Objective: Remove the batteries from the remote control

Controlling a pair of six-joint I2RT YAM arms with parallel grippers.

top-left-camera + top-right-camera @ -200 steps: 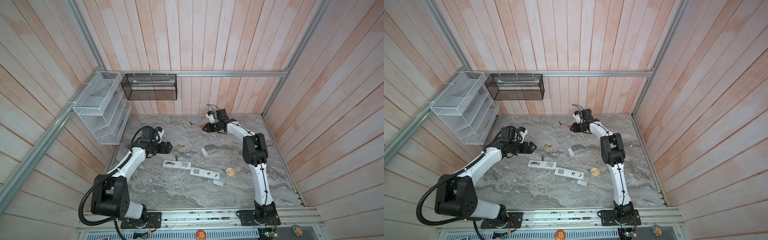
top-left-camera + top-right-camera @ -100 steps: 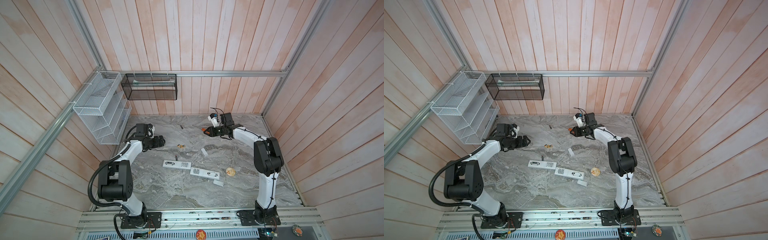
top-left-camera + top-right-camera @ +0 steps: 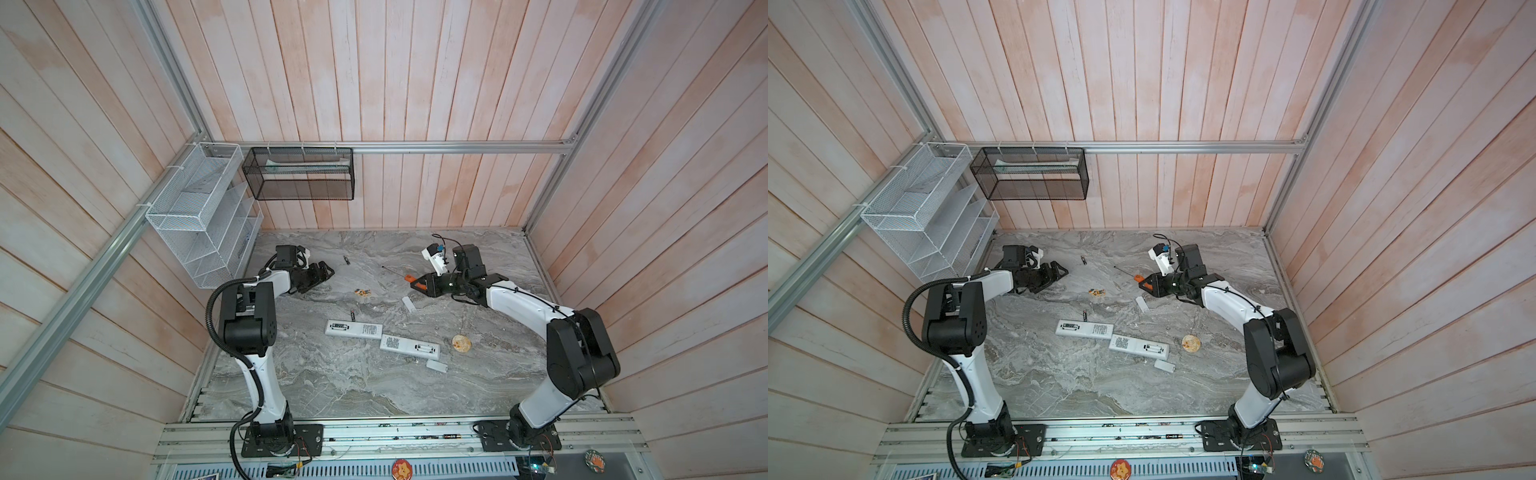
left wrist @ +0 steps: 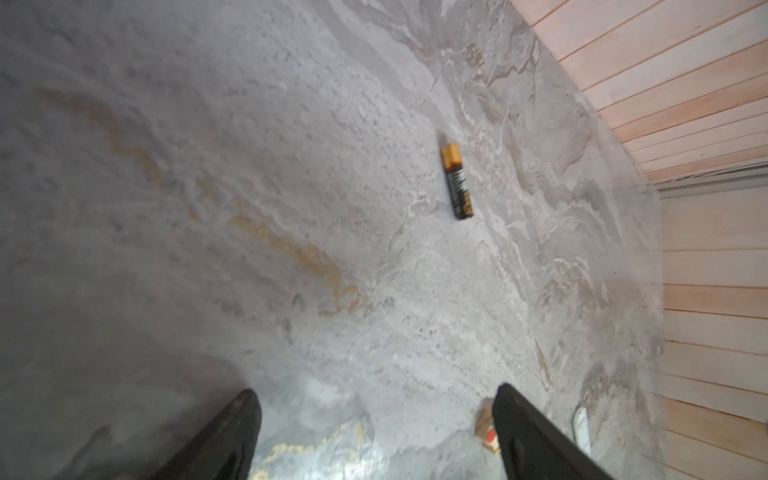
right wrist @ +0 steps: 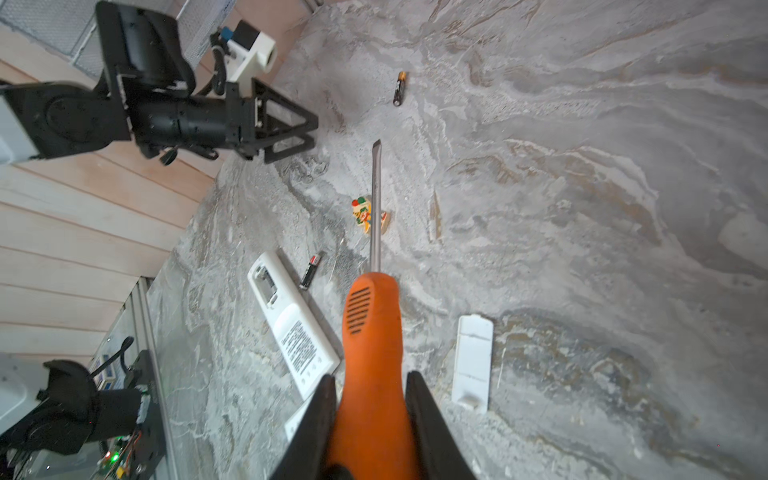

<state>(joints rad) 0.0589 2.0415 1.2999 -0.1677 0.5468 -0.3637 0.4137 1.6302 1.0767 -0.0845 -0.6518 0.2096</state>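
Observation:
One battery, black with a gold end, lies alone on the marble just ahead of my left gripper, which is open and holds nothing. A second battery lies beside the end of a white remote control that is face down with its compartment open. Another remote control lies to its right. My right gripper is shut on the orange-handled screwdriver, blade pointing left above the table.
Two loose white battery covers lie near the remotes. A small colourful toy sits between the grippers and a round tan disc right of the remotes. A white wire rack and a black mesh basket hang at the back left.
My left arm has folded back and its gripper has moved toward the back, nearer the lone battery. The right gripper has moved forward with the screwdriver still in it.

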